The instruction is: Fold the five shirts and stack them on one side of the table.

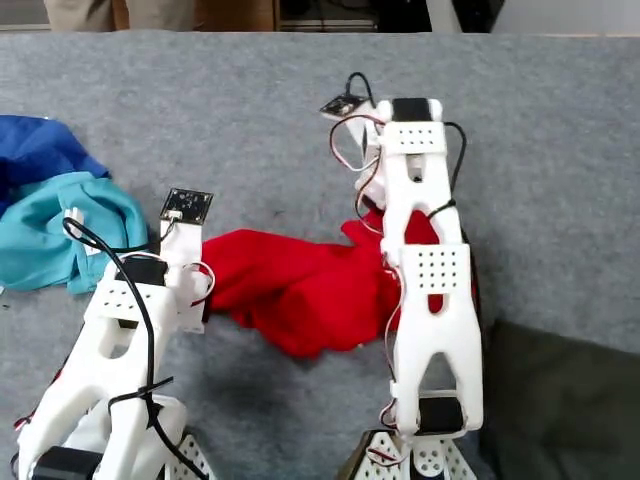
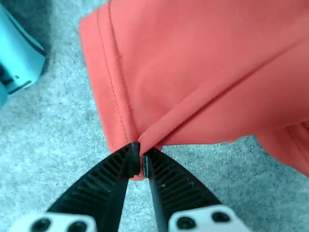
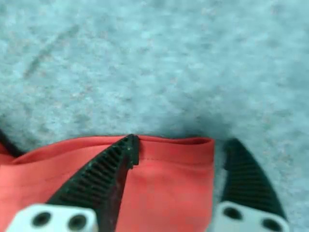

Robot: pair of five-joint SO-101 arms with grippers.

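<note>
The left tool (image 2: 137, 162) clenches the red shirt (image 2: 203, 72) by its hem; the released right tool (image 3: 183, 143) should bite its edge squarely before lifting.

The red shirt (image 2: 203, 72) is smooth matt cloth (hem stitched); the table (image 1: 560, 120) rough, fuzzy fabric.

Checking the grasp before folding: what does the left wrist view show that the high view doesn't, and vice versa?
Left wrist view adds: the left hand shut on the red shirt at its hemmed edge. High view adds: the blue shirt and a dark cloth beside the right arm. Shared: red shirt, teal shirt, grey table.
</note>
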